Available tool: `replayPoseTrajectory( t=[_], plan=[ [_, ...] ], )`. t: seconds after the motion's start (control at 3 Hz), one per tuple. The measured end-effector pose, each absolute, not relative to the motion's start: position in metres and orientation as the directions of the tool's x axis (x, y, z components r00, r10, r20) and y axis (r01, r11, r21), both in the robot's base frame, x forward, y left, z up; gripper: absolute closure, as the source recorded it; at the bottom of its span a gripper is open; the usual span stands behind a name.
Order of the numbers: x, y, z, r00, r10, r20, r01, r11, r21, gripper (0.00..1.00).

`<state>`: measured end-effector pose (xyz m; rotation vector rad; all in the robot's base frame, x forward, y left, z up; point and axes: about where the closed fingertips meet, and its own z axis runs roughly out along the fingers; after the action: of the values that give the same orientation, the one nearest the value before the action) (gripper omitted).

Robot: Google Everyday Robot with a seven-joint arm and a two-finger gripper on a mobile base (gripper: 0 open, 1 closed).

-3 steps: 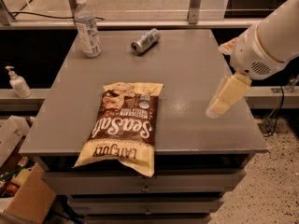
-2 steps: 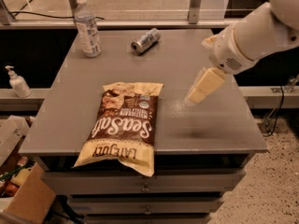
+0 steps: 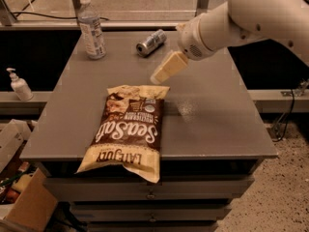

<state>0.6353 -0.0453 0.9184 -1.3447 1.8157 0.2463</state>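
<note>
Hovering over the middle of the grey rectangular metal table (image 3: 217, 115), the cream-coloured wedge-shaped gripper (image 3: 157, 77) hangs from a bulky white robot arm (image 3: 251, 13) that reaches in from the upper right. It slants down and to the left, its tip just beside the far edge of the brown-and-cream crinkled snack bag (image 3: 126, 129). The tip hangs above the bag without touching it, but whether the gripper is spread or closed cannot be told; nothing can be seen in its hold. The bag lies flat on the near half of the table, its print upside down from the camera's side and its bottom corner slightly overhanging the front edge. Beyond the gripper, near but apart from it, a silver aluminium drink can (image 3: 151, 42) lies on its side, one round end turned toward the front left. At the far left corner a clear plastic bottle with a white cap and a pale label (image 3: 91, 29) stands upright; what it holds cannot be told. Off the table, on a low ledge to the left, stands a small white pump bottle (image 3: 19, 85). At the lower left a brown cardboard box (image 3: 29, 207) sits on the floor, its contents hidden. Grey drawers (image 3: 149, 195) run below the tabletop.
</note>
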Motion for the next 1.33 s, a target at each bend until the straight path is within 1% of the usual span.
replayPoseTrajectory(
  t=[0.67, 1.33],
  plan=[
    [0.701, 0.033, 0.925, -0.07, -0.551, -0.832, -0.86, 0.455, -0.229, 0.0],
    [0.748, 0.09, 0.912, -0.111, -0.476, -0.873, -0.86, 0.486, -0.156, 0.0]
  ],
)
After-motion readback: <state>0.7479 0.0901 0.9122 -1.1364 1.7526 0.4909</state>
